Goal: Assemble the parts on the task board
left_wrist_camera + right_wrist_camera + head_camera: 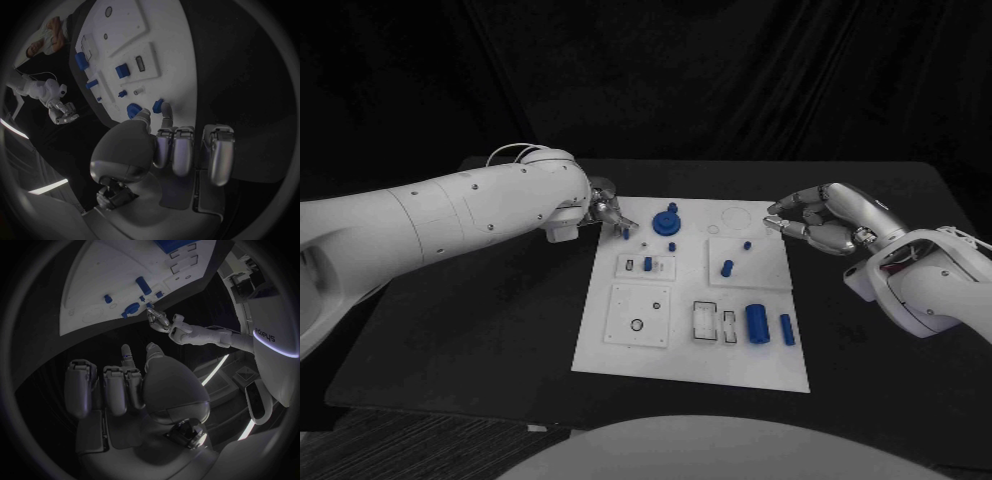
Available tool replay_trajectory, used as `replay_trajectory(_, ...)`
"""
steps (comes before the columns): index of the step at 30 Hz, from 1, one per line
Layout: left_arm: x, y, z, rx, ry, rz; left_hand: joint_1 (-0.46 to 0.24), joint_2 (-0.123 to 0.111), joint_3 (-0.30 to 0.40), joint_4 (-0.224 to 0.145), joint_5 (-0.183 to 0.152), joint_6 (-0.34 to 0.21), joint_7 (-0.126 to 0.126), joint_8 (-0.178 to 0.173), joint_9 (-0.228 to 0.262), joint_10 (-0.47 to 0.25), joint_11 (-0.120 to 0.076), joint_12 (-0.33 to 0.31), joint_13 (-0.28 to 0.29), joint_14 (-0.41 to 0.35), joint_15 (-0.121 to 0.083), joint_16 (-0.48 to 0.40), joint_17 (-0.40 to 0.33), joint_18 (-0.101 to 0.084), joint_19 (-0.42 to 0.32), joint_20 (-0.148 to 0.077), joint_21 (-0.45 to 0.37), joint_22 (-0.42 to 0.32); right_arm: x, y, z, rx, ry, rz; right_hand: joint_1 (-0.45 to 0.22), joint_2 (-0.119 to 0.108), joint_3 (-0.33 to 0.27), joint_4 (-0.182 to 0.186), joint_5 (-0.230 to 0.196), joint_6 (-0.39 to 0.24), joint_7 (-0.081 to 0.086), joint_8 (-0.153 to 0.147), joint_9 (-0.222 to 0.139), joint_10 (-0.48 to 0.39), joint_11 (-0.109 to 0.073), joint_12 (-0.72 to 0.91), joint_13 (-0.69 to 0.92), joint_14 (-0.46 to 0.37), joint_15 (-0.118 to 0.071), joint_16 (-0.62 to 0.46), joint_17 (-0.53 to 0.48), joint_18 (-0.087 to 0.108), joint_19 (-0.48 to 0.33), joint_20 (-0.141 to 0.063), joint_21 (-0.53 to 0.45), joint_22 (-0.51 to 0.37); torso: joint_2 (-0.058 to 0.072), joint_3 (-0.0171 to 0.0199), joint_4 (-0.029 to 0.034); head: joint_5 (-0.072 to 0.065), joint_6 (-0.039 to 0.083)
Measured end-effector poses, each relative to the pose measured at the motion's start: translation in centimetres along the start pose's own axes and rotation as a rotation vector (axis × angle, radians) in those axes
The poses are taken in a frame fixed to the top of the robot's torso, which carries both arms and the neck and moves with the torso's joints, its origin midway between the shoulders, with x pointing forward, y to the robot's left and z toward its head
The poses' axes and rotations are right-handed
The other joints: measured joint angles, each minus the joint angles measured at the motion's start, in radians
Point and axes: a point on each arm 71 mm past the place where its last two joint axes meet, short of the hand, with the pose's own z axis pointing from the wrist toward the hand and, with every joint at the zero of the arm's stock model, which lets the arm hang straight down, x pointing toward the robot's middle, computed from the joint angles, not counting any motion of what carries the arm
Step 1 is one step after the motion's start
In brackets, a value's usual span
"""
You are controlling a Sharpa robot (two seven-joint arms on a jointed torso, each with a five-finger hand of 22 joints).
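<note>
Your task board (pixel 661 350) lies flat in the middle of the black table (pixel 488 330), with the blue parts spread over its far and right sections. A round blue part with a knob (pixel 668 220) stands near the far edge. A small peg (pixel 727 267) stands in the right middle panel. A large cylinder (pixel 757 323) and a slimmer bar (pixel 788 329) lie side by side near the right edge.

Your left hand (pixel 606 213) is at the board's far left corner, fingers curled in. The left wrist view shows two fingertips (pixel 166 116) reaching toward a small blue part (pixel 157 105) at the board's edge; whether they are pinching it cannot be told. Your right hand (pixel 816 222) hovers off the board's far right corner, holding nothing, thumb and fingers partly curled but apart.

Judge the parts as light, rigid and smooth, probably plastic. Expect them to slip or roll under a loose pinch. Take the cylinder and the bar across their middle, from above. Take the knobbed part by its knob.

The board probably slides if pushed sideways, so press parts straight down. Open table lies to the left and right of the board, giving each arm free approach. The cylinder and bar sit close to the right edge; avoid nudging them off.
</note>
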Motion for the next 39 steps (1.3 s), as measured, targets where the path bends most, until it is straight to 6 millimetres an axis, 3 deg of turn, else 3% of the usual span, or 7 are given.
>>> replay_trajectory(9,0.06,-0.09,0.05,0.008,0.001,0.0,0.025,-0.003,0.022,-0.022,0.088,-0.004,-0.004,-0.008,-0.004,0.0,0.0,0.0,0.0,0.0,0.0,0.0,0.0,0.0,0.0,0.0,0.0,0.0,0.02,0.0,0.02,0.0,0.001,0.0,0.005,0.005,0.0,0.0,0.01,0.0,0.0,0.0,-0.001,0.0,0.0,0.0,0.0,0.0,0.0,0.0,0.0,0.0,0.0,0.0,0.0,0.0,0.0,0.0001,0.0,-0.001,0.0)
replay_trajectory(20,0.11,-0.06,0.06,0.01,0.005,0.002,0.054,-0.013,0.074,-0.054,0.137,-0.007,-0.007,-0.016,-0.011,0.0,0.0,0.0,0.0,0.0,0.0,0.0,0.0,0.0,0.0,0.0,0.0,0.0,0.07,0.01,0.08,-0.001,0.003,0.0,0.013,0.005,0.003,-0.003,0.018,0.0,0.0,0.0,-0.002,0.0,0.0,0.0,0.0,0.0,0.0,0.0,0.0,0.0,0.0,0.0,0.0,0.001,-0.001,0.0001,0.0003,-0.001,0.0)
replay_trajectory(25,0.1,-0.01,0.05,0.009,0.007,0.002,0.066,-0.025,0.112,-0.069,0.174,-0.007,-0.007,-0.02,-0.014,0.0,0.0,0.0,0.0,0.0,0.0,0.0,0.0,0.0,0.0,0.0,0.0,0.0,0.09,0.0,0.11,-0.001,0.004,0.0,0.013,0.005,0.003,-0.003,0.026,0.0,0.0,0.0,-0.003,0.0,0.0,0.0,0.0,0.0,0.0,0.0,0.0,0.0,0.0,0.0,0.0,0.001,-0.001,0.0001,0.0003,0.0,0.0)
replay_trajectory(32,0.11,0.05,0.02,0.009,0.008,0.002,0.087,-0.046,0.215,-0.107,0.211,-0.008,-0.006,-0.028,-0.018,0.0,0.0,0.0,0.0,0.0,0.0,0.0,0.0,0.0,0.0,0.0,0.0,0.0,0.15,0.06,0.18,-0.002,0.005,0.0,0.023,0.009,0.003,-0.003,0.034,0.0,0.0,0.0,-0.004,0.0,0.0,0.0,0.001,0.0,0.0,0.0,0.0,0.0,0.0,0.0,0.0,0.001,-0.001,0.0001,0.0003,0.0,0.0)
replay_trajectory(36,0.18,0.14,0.0,0.009,0.009,0.001,0.074,-0.076,0.322,-0.141,0.227,-0.011,0.0,-0.028,-0.017,0.0,0.0,0.0,0.0,0.0,0.0,0.0,0.0,0.0,0.0,0.0,0.0,0.0,0.16,0.05,0.18,-0.002,0.005,0.0,0.025,0.006,0.004,-0.004,0.038,0.0,0.0,0.0,-0.004,0.0,0.0,0.0,0.001,0.0,0.0,0.0,0.0,0.0,0.0,0.0,0.0,0.0,-0.001,0.0001,0.0003,0.001,0.0)
replay_trajectory(39,0.25,0.31,-0.05,0.009,0.009,-0.001,0.051,-0.107,0.412,-0.167,0.258,-0.01,-0.001,-0.023,-0.002,0.0,0.0,0.0,0.0,0.0,0.0,0.0,0.0,0.0,0.0,0.0,0.0,0.0,0.16,0.04,0.18,-0.002,0.006,0.0,0.025,0.006,0.006,-0.006,0.038,0.0,0.0,0.0,-0.004,0.0,0.0,0.0,0.001,0.0,0.0,0.0,0.0,0.0,0.0,0.0,0.0,0.0,-0.001,0.0001,0.0003,0.001,0.0)
